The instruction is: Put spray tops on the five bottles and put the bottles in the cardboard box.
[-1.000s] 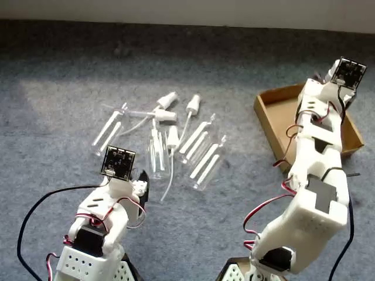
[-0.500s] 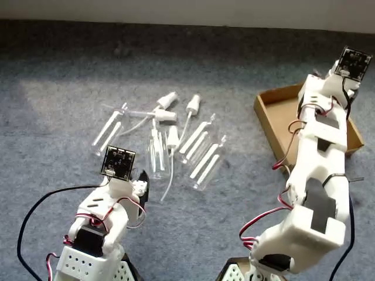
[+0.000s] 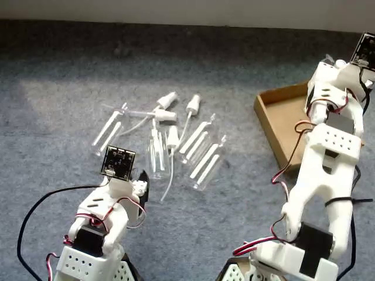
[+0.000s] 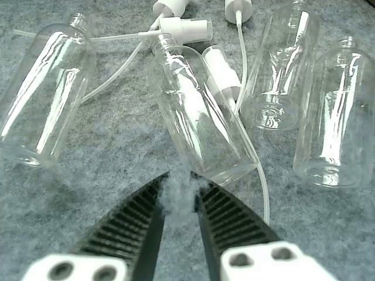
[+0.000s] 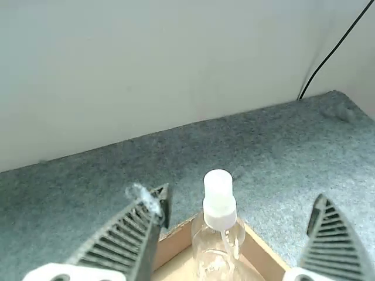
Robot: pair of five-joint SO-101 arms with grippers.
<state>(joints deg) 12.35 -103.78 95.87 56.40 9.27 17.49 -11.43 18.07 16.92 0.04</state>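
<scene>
Several clear uncapped bottles lie on the grey carpet, among them one at the left (image 3: pixel 108 132), a middle one (image 3: pixel 157 152) and one further right (image 3: pixel 208 164). Loose white spray tops (image 3: pixel 167 99) with long tubes lie among them. My left gripper (image 4: pixel 179 182) rests just short of the middle bottle (image 4: pixel 202 126), open by a narrow gap and holding nothing. A bottle with a spray top (image 5: pixel 218 225) stands in the cardboard box (image 3: pixel 281 117). Above it hangs my right gripper (image 5: pixel 239 199), wide open and apart from it.
The box (image 5: pixel 176 246) sits at the carpet's right side, near the back edge. A wall and a black cable (image 5: pixel 331 55) lie behind it. The right arm (image 3: pixel 328 152) stretches over the box's front rim. Bare carpet lies in front of the bottles.
The right arm has swung further right and back over the box, its wrist camera now at the frame's edge. The left arm and the loose bottles have not moved.
</scene>
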